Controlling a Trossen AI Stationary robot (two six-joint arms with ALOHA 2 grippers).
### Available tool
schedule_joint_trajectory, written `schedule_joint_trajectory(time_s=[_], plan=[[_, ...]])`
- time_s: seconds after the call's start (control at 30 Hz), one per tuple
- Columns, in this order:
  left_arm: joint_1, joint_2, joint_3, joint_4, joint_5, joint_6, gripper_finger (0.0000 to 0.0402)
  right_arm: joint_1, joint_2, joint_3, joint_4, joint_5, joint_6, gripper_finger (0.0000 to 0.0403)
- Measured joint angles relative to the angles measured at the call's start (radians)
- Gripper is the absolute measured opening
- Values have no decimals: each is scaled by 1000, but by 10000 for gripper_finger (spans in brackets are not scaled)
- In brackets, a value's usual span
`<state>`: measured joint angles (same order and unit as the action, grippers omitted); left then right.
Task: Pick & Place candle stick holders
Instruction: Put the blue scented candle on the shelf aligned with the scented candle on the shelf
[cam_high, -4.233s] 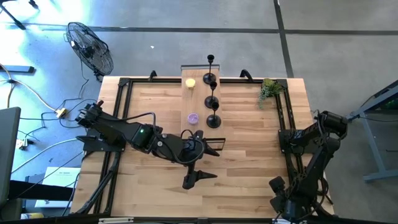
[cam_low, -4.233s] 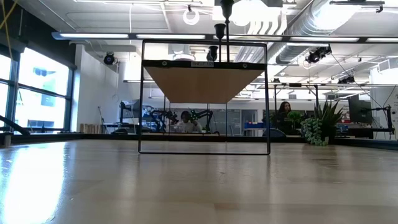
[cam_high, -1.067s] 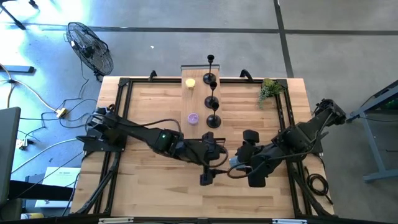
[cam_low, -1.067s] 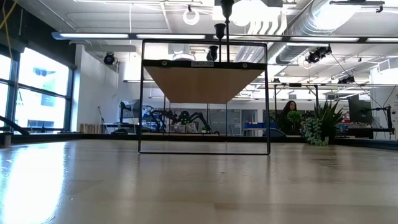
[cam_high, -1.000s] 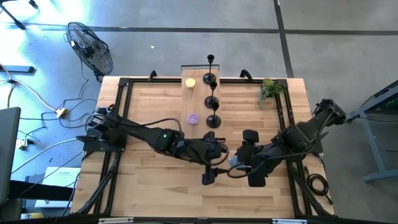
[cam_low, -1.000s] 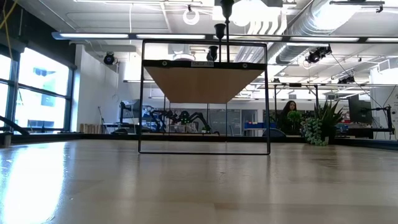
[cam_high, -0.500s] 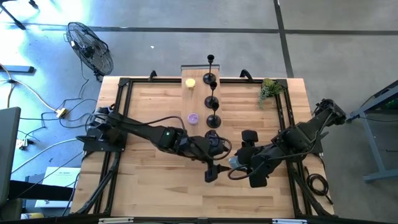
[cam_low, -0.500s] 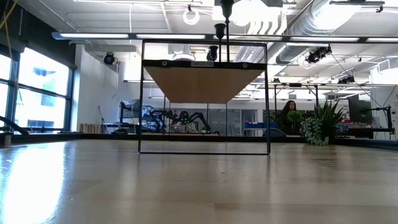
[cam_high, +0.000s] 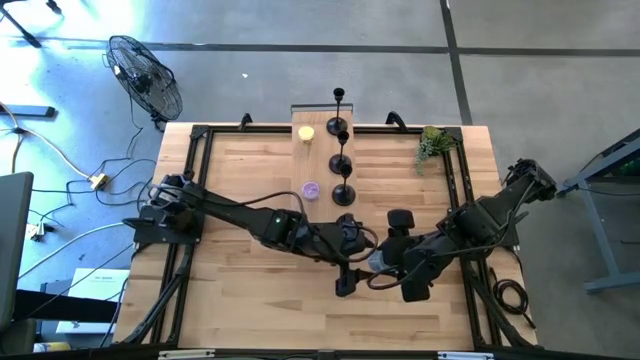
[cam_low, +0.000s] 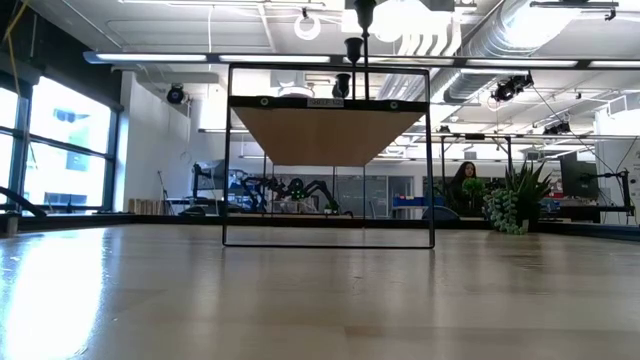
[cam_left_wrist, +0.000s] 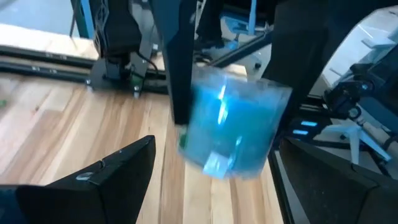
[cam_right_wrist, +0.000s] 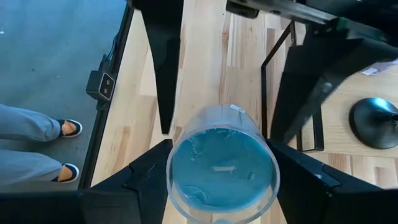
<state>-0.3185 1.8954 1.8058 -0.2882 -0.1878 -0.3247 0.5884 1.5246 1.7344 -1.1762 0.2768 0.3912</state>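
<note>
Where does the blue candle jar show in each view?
High: jar between the two hands, front centre of the table, mostly hidden.
Low: not in it.
Left wrist: jar mid-picture, ahead of the left fingers.
Right wrist: jar gripped in the right hand.
Shared landmark: the other hand's dark fingers beside the jar.

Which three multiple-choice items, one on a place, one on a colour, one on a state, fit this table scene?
1. Where is the green plant sprig?
A. far right corner of the table
B. near left corner
C. in an end effector
2. What colour is the wax in the jar held by the right end effector?
A. yellow
B. blue
C. red
3. How is the left end effector?
A. shut
B. open
C. unseen

1 A: the sprig lies by the far right rail.
2 B: the right wrist view shows blue wax.
3 B: its fingers stand wide apart.
</note>
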Motion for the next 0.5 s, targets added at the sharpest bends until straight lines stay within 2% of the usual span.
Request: schedule_joint_trajectory(time_s=[0.5], plan=[[12,0,0,38,49,7,337,-2,0,0,14,1,-19,225]])
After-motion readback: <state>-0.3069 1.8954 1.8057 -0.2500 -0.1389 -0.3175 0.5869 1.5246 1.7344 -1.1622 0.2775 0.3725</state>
